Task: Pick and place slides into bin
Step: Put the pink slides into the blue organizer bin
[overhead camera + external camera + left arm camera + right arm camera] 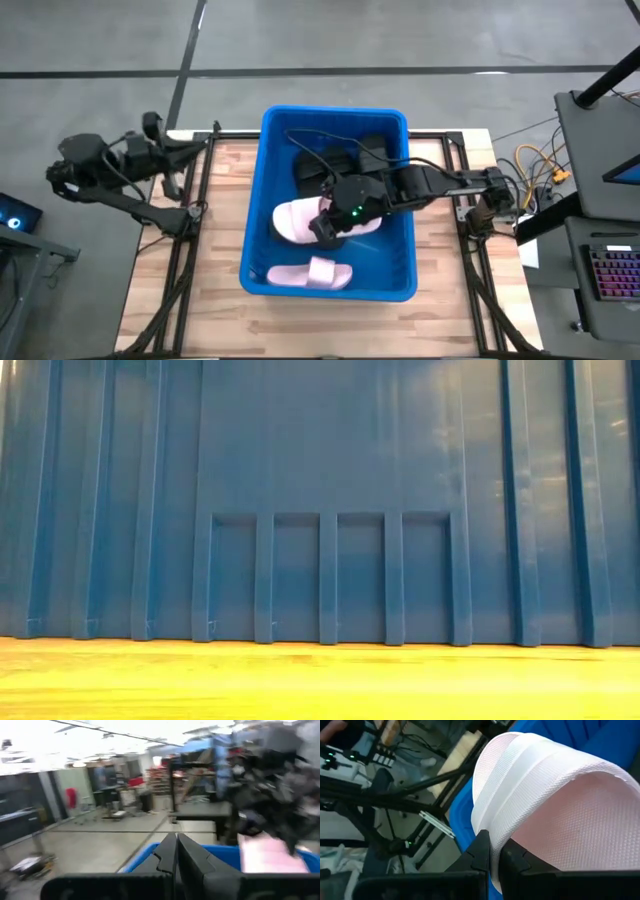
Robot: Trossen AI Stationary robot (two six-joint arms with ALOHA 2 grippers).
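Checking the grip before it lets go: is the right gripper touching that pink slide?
Touching. The right wrist view shows the right gripper closed on the pink slide, pinching its strap edge.

Around me the floor (100, 40) is smooth grey concrete, crossed by a dark line and a paler diagonal one. My counter (222, 240) is pale wooden planking set in a black metal frame (185, 260). Off to my right stands a dark desk (600, 150) with a keyboard (612, 275) lit in pink, and yellow and orange cables (535, 160) hang beside it. A small screen (15, 212) glows blue on my left. Further out the room opens into a wide workshop hall with bright ceiling lights (125, 732), cluttered shelving (165, 777) and a red object (71, 797) by a dark wall.
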